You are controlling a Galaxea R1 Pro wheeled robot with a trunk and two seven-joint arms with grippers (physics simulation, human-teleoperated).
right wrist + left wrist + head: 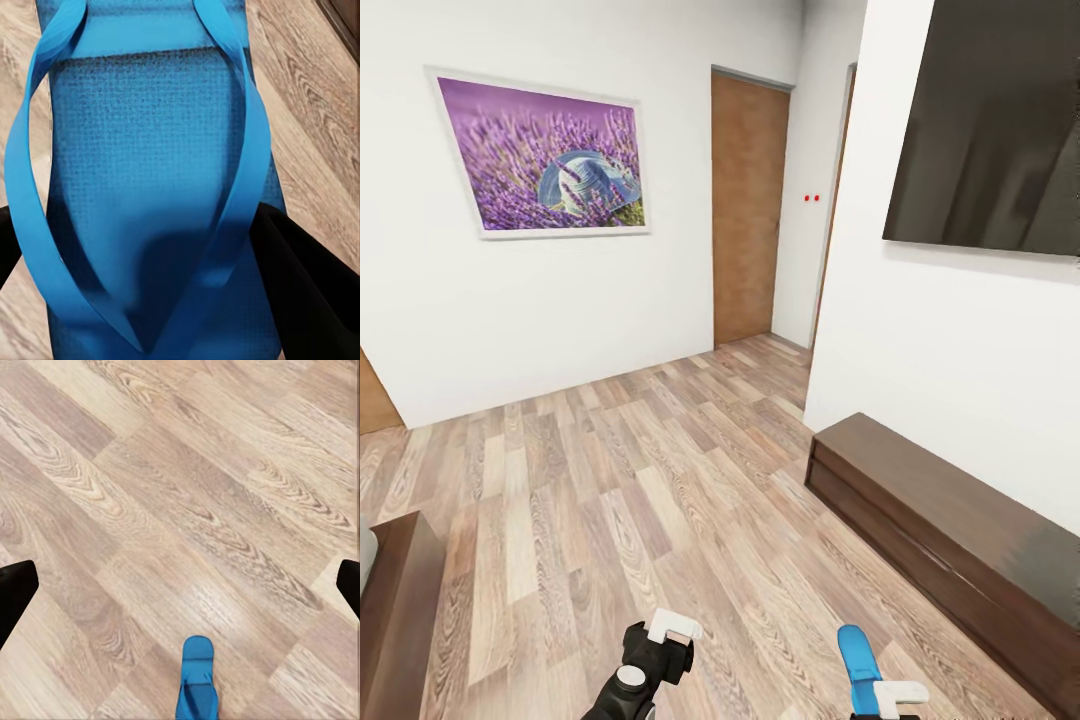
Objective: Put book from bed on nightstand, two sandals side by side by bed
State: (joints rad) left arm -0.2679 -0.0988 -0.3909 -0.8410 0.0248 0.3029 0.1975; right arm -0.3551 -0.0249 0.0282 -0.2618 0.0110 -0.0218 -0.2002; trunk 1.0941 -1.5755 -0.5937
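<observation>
Sandal (857, 658), bright blue, sat in the right gripper (885, 700) at the lower edge of the head view, its heel end projecting forward over the floor (610, 470). Right wrist view showed the textured footbed and both straps (240, 150) close up, with dark fingers (307, 285) pressed against either side of the sole near where the straps meet; judged clamped on the sandal. Left gripper (660, 650) carried nothing; its fingers (15, 589) stood wide apart at the margins of its wrist view, over bare planks. That view also caught the second blue sandal (197, 679) on the floor, from above.

Handling, as judgement: flat, light foam-like piece, likely flexible along its length, so it could droop or swing if pinched at one end. Textured footbed should give friction. Straps looked thin and soft, poor to pull on; a grip across the sole edges near the strap junction looked sound.

Surface: light-brown wood planks, faint sheen, level, fine for setting a flat sole down. Room: white walls, framed lavender picture (545, 155), brown door (745, 205), dark wall screen (990, 120) above a long low dark bench (950, 530). Dark bed frame (395, 610) corner showed at lower left. Book and nightstand could not be located.
</observation>
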